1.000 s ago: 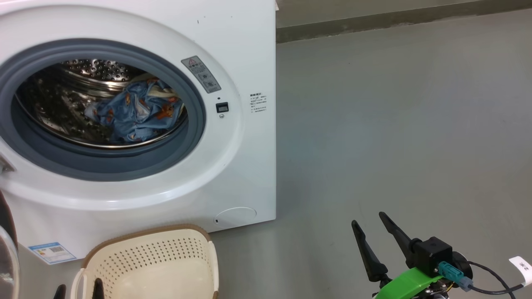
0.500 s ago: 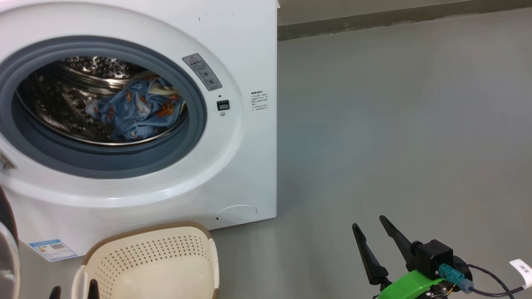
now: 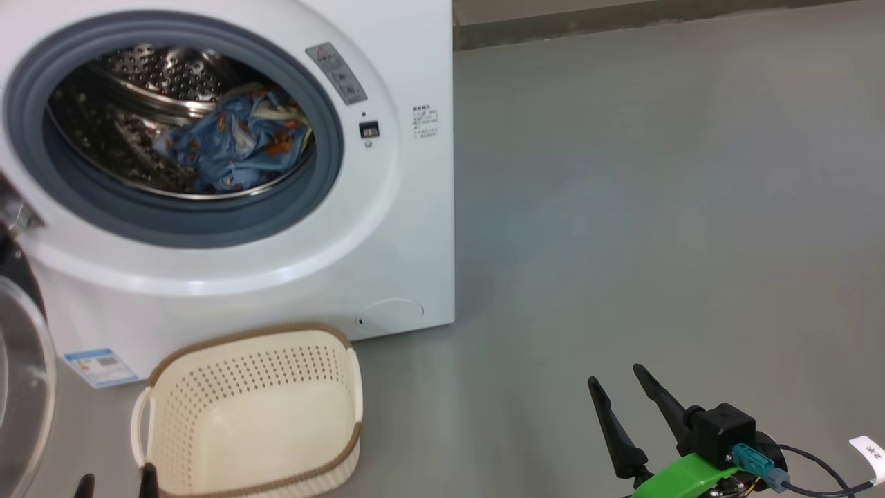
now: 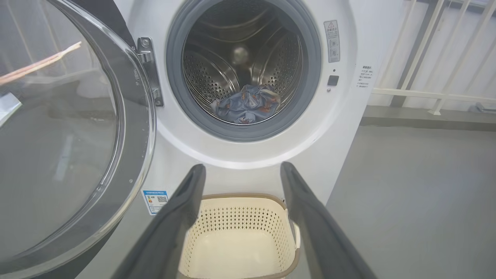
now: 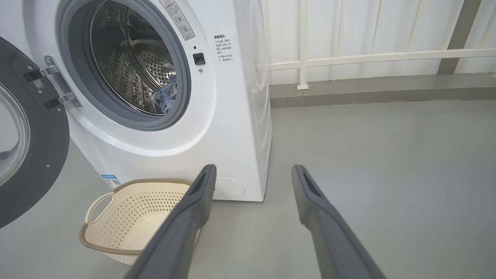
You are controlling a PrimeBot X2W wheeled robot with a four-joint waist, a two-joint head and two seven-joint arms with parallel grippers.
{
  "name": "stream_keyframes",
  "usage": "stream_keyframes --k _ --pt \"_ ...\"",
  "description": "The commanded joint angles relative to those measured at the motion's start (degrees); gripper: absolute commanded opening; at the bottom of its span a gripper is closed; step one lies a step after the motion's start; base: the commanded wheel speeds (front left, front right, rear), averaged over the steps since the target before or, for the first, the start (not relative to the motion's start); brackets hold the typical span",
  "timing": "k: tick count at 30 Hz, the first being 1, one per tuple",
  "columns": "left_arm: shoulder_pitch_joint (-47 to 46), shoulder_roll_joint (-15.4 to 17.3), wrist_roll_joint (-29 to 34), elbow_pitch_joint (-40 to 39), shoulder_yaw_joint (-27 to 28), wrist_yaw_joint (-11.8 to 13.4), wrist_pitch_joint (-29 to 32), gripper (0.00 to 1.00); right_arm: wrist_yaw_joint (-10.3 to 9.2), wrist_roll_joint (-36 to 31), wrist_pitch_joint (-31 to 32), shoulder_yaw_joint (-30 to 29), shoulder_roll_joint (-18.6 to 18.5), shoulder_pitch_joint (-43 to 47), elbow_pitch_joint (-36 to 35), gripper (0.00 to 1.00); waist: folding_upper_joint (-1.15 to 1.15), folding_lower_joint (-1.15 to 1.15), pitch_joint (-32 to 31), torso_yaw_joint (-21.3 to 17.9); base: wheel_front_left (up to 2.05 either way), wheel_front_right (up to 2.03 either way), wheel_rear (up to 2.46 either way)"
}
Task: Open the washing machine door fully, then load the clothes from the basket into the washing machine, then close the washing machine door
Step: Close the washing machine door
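- Clothes (image 3: pixel 231 142) heaped low in the drum (image 4: pixel 217 73) of the washing machine (image 3: pixel 387 228).
- Washing machine door (image 4: pixel 66 135) swung wide open, left of the opening.
- Basket (image 3: pixel 256 366) empty, on the floor (image 3: pixel 657 207) just before the machine's front.
- Left gripper (image 4: pixel 242 166), right gripper (image 5: pixel 254 168): fingers spread, holding nothing.

- big white front-loading washing machine (image 3: pixel 415 228): port uncovered
- round black-rimmed glass door (image 5: pixel 48 151): swung wide open, at machine's left
- light-blue animal-print fabric clothes (image 3: pixel 231 142): bunched inside steel drum (image 3: pixel 131 76)
- cream perforated plastic basket (image 3: pixel 256 363): upright, empty, just before machine
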Motion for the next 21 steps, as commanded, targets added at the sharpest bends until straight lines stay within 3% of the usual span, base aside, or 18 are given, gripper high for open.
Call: stream_keyframes --k 1,9,21 --pt "-3.03 0.28 -0.06 -1.68 2.36 0.24 -0.36 1.00 0.16 0.06 -0.44 1.36 0.28 -0.67 -1.34 1.00 0.00 0.00 0.08 0.16 -1.31 1.31 0.00" --pt "-3.42 0.28 0.12 -1.94 2.61 -0.01 -0.36 1.00 0.16 -0.17 -0.44 1.03 0.28 -0.68 -1.52 1.00 0.00 0.00 0.14 0.87 -0.72 0.72 0.00" --pt "-3.92 0.28 -0.63 -0.15 2.52 -1.17 -0.36 1.00 0.16 -0.54 -0.44 0.90 0.28 -0.21 -1.48 1.00 0.00 0.00 -0.16 3.79 -0.02 0.02 0.00"
